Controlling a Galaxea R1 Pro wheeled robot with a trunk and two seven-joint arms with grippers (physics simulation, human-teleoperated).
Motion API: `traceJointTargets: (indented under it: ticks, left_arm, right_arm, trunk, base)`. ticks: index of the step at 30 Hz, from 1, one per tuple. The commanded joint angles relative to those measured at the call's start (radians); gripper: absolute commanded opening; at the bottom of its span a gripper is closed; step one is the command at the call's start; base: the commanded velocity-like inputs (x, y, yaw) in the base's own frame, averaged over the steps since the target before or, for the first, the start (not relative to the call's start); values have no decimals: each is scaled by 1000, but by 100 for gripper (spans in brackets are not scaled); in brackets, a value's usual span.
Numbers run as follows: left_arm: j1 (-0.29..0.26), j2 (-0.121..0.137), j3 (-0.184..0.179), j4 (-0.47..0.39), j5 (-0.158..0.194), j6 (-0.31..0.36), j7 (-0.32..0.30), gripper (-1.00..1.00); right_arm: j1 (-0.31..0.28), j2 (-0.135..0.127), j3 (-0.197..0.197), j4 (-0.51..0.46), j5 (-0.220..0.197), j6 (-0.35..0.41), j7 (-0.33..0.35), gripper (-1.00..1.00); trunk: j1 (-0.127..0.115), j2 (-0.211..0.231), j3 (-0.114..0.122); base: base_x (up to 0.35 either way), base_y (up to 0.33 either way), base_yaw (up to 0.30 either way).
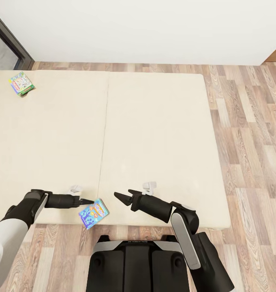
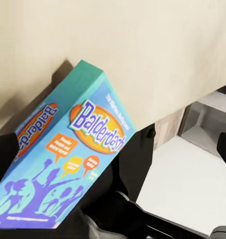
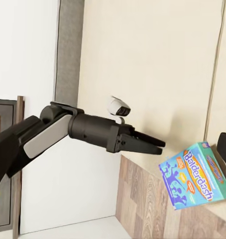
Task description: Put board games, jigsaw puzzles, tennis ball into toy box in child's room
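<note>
Left claw (image 1: 87,201) open, tips just beside the blue printed cardboard board-game box (image 1: 93,213); right claw (image 1: 124,196) apart beyond it.

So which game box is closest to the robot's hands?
The blue Balderdash box, at the bed's near edge by the left gripper. The green-white box lies at the far corner.

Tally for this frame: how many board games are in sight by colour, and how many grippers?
Blue board game: 1, at the bed's near edge
Green-white board game: 1, far left corner
Grippers: 2, left gripper, right gripper
Total: 4
</note>
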Motion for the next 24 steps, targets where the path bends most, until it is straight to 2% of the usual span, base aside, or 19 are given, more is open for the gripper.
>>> traceJointTargets:
  ticks: [1,7,17,24]
  left_arm:
    - [1,-1,6,0,-11,10,-10,100]
    - [12,3,6,7,-15,18,-14,100]
    - [40,37,7,11,-16,36,-4,100]
    - [51,53,8,15,-16,39,36,100]
  right_arm:
    - [0,0,-1,-1,-3,7,1,100]
    - [0,0,-1,1,-3,7,1,100]
    - [0,0,-1,1,-4,7,0,100]
    - [0,0,-1,1,-3,7,-1,100]
  trunk:
    - [0,-1,-1]
    - [0,-1,-1]
    - [0,-1,-1]
    - [0,-1,-1]
  base:
    - [0,0,0]
    - [0,0,0]
    - [0,0,0]
    - [0,0,0]
